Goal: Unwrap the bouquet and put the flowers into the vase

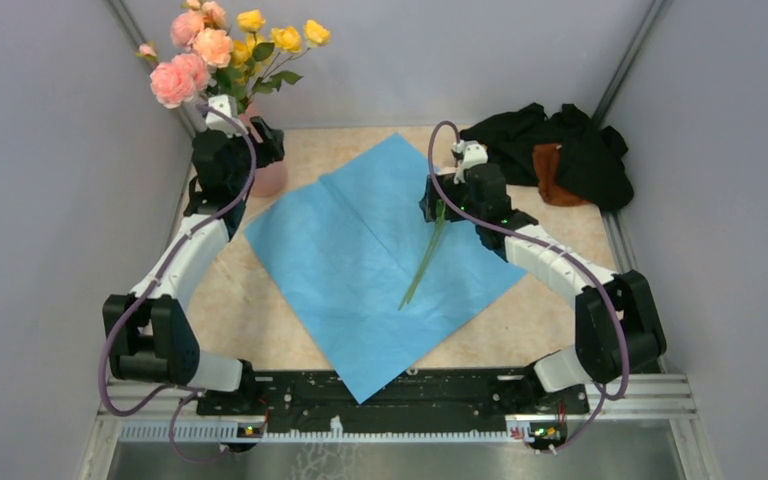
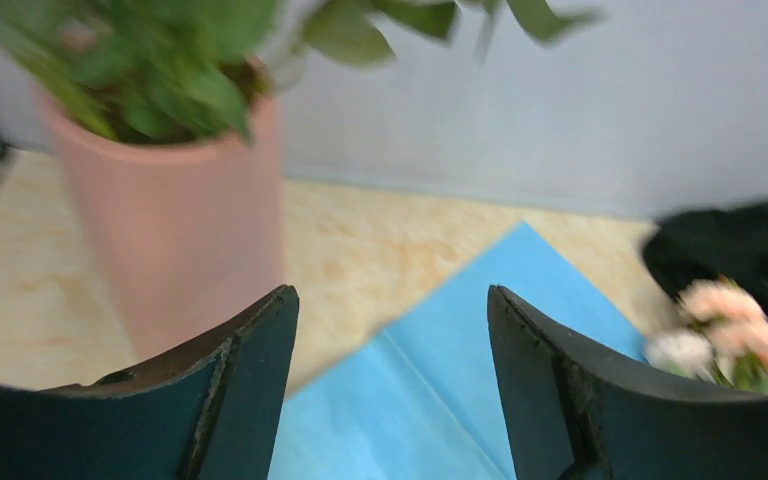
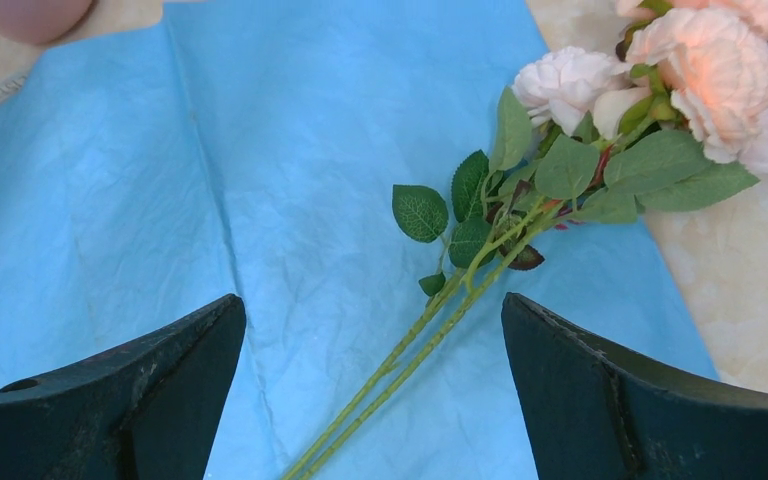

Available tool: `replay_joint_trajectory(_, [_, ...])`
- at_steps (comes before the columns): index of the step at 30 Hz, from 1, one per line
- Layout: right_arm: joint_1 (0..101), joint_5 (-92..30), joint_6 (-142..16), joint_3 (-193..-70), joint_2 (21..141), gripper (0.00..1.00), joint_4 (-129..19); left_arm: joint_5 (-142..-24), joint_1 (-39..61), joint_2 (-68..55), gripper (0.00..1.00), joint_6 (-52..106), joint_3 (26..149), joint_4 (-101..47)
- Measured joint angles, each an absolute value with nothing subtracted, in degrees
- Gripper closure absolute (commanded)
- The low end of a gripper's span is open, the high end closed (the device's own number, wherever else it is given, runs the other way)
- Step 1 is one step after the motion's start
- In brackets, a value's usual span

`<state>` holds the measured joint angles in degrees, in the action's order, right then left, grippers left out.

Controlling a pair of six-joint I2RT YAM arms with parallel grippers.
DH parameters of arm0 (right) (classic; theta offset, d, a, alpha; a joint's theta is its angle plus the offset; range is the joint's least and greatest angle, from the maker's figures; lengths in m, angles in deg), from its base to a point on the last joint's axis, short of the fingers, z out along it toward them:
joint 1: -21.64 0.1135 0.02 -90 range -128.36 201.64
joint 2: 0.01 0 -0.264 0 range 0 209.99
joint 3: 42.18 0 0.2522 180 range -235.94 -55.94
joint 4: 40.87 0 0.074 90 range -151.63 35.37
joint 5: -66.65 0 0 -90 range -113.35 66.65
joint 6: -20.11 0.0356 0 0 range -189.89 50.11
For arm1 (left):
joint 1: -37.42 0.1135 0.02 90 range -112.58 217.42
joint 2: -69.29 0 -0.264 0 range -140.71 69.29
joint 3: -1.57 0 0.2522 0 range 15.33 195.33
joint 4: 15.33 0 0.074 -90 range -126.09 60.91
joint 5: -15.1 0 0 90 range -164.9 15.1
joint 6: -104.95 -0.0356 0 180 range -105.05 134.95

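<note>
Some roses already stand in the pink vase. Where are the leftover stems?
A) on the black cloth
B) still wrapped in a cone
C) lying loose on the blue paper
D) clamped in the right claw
C: the stems lie flat on the blue paper, under the right gripper, whose fingers stand wide open.

The left arm [image 1: 192, 255] and right arm [image 1: 545, 258] are white shells between black joints, each trailing a mauve cable [image 1: 429, 165]. Both tools [image 2: 392, 300] [image 3: 375, 305] have dark wedge fingers [image 3: 650, 400].

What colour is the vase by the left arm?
Salmon pink; the vase shows best in the left wrist view.
</note>
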<state>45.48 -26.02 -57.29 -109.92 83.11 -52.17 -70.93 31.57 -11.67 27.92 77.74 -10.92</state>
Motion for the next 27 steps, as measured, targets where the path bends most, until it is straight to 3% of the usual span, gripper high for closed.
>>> replay_joint_trajectory(10, [45.48,-23.71,-57.22,-109.81,80.53,0.02,-52.19,-91.59,24.65,-18.36,0.26,30.08,78.55,-24.08])
replay_joint_trajectory(13, [45.48,-22.50,-56.87,-109.18,80.51,0.12,-52.02,-94.43,20.75,-23.83,0.28,29.25,80.15,-27.64])
replay_joint_trajectory(20, [45.46,-21.67,-54.40,-105.57,80.57,0.23,-51.08,-98.82,11.73,-29.97,0.29,28.55,81.79,-31.51])
replay_joint_trajectory(27, [45.46,-22.55,-51.32,-104.67,83.00,0.24,-48.48,-101.40,6.24,-32.72,0.30,28.44,85.92,-30.68])
